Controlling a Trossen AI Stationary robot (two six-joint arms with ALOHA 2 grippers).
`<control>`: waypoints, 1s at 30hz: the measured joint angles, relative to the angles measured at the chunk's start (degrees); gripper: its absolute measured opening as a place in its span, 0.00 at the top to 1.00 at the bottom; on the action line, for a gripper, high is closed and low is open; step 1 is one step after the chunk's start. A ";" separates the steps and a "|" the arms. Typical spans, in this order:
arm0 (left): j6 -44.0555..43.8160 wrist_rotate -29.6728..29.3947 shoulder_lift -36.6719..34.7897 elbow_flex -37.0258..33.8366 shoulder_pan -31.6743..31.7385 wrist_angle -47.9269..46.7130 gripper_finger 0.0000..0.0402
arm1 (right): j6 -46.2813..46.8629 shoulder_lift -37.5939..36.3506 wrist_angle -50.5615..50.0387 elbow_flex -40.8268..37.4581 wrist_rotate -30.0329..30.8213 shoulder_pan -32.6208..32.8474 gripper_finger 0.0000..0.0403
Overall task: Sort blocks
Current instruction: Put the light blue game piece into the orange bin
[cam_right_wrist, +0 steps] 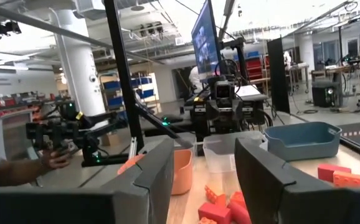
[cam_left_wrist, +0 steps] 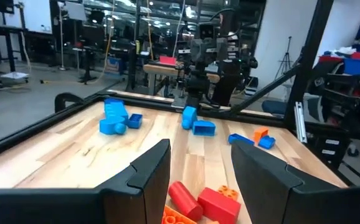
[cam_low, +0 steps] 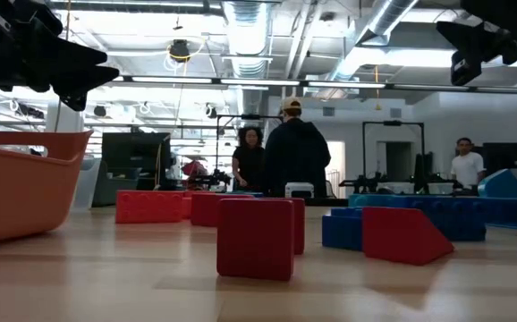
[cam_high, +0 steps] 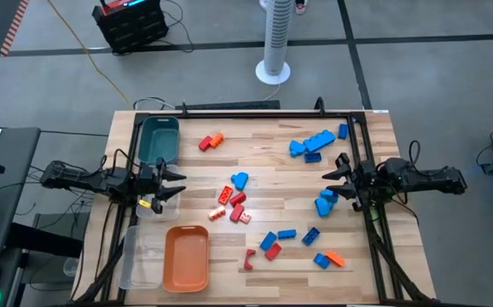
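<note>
Small studded blocks lie scattered flat on the wooden table. A red and orange pair [cam_high: 210, 141] sits near the far side, and a blue group [cam_high: 312, 143] lies far right. A red-orange cluster [cam_high: 232, 202] lies mid-table, and mixed blue, red and orange ones [cam_high: 291, 240] lie nearer. My left gripper [cam_high: 175, 183] hovers open at the table's left, pointing right, with red and orange blocks [cam_left_wrist: 200, 203] ahead of its fingers. My right gripper [cam_high: 335, 179] hovers open at the right, pointing left, beside blue blocks [cam_high: 325, 203]. In the right wrist view the gripper [cam_right_wrist: 205, 174] faces the middle cluster [cam_right_wrist: 221, 203].
A teal bin [cam_high: 159, 139] stands at the far left, an orange tray [cam_high: 187, 256] and a clear bin [cam_high: 141, 254] at the near left. A black frame rail [cam_high: 255, 112] borders the far edge. People stand in the room beyond the table [cam_low: 281, 156].
</note>
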 joint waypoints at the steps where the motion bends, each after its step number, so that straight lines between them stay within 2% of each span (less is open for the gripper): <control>1: 0.36 -0.07 0.00 0.01 0.00 0.06 0.59 | 0.75 0.00 0.00 0.00 0.01 0.00 0.56; 8: 0.88 -0.11 0.00 0.00 0.00 0.23 0.59 | 2.16 0.44 -1.36 0.00 0.10 -0.05 0.56; 11: -3.20 0.25 0.00 0.02 0.00 -0.31 0.59 | 1.40 2.42 -1.59 0.00 5.01 -1.04 0.56; 13: -5.12 0.28 0.00 0.00 0.03 -0.39 0.59 | 0.99 4.83 -1.22 0.00 8.01 -2.19 0.56; 19: -4.77 0.29 0.02 1.51 0.04 -1.17 0.59 | 0.88 16.04 -2.00 3.20 8.99 -6.87 0.56; 23: -4.42 0.28 -0.02 5.27 0.04 -1.67 0.59 | 0.66 24.37 -11.94 9.81 9.08 -9.47 0.56; 30: 0.64 -2.46 0.02 11.13 0.04 -6.45 0.59 | 2.92 40.36 -38.63 25.38 10.80 -10.95 0.56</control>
